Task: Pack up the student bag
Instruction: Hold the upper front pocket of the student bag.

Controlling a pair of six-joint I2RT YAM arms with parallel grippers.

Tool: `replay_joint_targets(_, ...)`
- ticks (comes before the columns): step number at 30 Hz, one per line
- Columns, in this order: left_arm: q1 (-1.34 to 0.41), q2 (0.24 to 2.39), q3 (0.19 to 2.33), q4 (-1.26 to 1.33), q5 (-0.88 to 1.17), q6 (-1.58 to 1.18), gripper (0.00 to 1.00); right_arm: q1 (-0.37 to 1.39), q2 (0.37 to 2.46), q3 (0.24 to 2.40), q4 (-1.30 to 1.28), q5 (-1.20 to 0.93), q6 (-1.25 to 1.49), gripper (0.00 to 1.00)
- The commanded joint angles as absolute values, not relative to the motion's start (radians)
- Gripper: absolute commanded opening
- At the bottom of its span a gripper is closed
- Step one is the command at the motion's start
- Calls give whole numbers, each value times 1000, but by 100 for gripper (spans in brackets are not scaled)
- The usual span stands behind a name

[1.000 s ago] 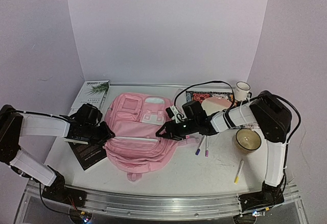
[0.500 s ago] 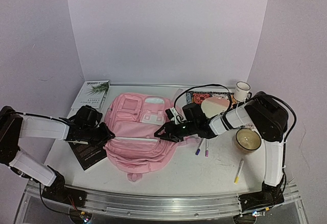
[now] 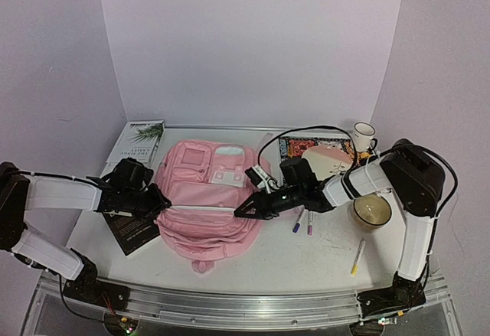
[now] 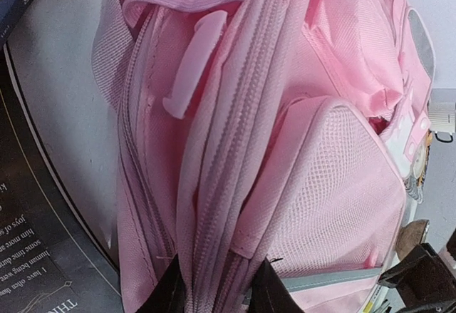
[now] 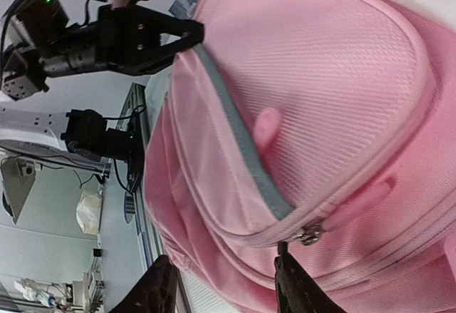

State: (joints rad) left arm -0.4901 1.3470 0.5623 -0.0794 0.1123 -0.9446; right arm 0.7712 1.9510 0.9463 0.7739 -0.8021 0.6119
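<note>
- The left claw [image 3: 158,200] is nearly closed. It pinches a raised fold of zip and cloth at the left edge of the student bag [image 3: 205,190]. That edge sits between its fingers, and the rest of the bag spreads away in front of it toward the other arm.
- The grip is on a thin, soft fold, so I judge that a pull could let the cloth slip out. A pull could also drag the whole bag over the dark book [image 3: 132,233] lying just beside and under this claw, instead of opening the mouth.
- The bag lies flat on the table between the two claws, which meet it at opposite edges.
- The right claw [image 3: 242,213] stands about half open astride the bag's zipped right edge. Cloth bulges into the gap, but nothing looks clamped. The zipper pull [image 5: 308,236] sits just past one fingertip, not between the jaws.
- Closing from this position would probably catch cloth rather than the pull, and the zip would then not run. Tugging against the left claw's pinch could bunch the seam and jam the slider.
- Two pens [image 3: 303,226] lie just behind this claw, beside its arm, and a sideways sweep could roll them away.
</note>
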Motion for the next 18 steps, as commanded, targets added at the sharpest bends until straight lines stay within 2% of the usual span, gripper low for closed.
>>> replay_joint_targets(1,-486,1309,606,-142,72,-971,0,752,1857,944,726,-824,341,54)
replay_joint_targets(8,-486,1280,656,-194,83,-937,0,738,1821,994,568,-690,-51,73)
replay_joint_targets(18,-486,1305,741,-245,134,-887,0,738,1876,1056,505,-664,-434,77)
